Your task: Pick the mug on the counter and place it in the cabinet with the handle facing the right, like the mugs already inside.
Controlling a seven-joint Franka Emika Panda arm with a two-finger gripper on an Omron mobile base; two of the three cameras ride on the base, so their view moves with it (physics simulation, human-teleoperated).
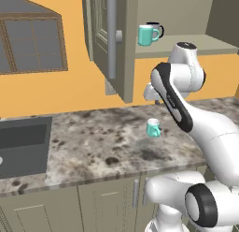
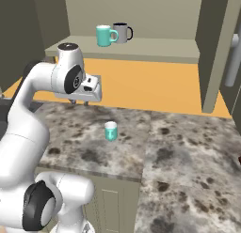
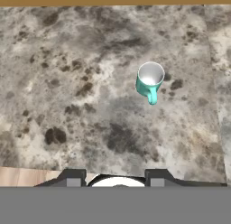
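Note:
The small teal mug [image 1: 153,128] [image 2: 111,131] [image 3: 150,81] stands upright on the speckled counter [image 1: 102,147] [image 2: 179,157] [image 3: 81,83]. Its handle [image 3: 152,97] points toward the counter's front edge. My gripper [image 2: 79,104] [image 3: 114,178] hovers above the counter, in front and to the left of the mug, pointing down. It is open with nothing between its fingertips [image 3: 72,178]. The wall cabinet [image 1: 186,44] [image 2: 141,49] is open, its door [image 1: 109,39] swung out to the left. On its shelf stand a second teal mug [image 1: 147,35] [image 2: 106,35] and a grey mug [image 1: 156,29] [image 2: 123,33], handles to the right.
A dark sink [image 1: 23,142] is set into the counter at the far left. The cabinet's right door [image 2: 214,49] hangs open over the counter. Base cabinets [image 1: 107,198] run below the counter's front edge. A window [image 1: 30,44] sits in the orange wall.

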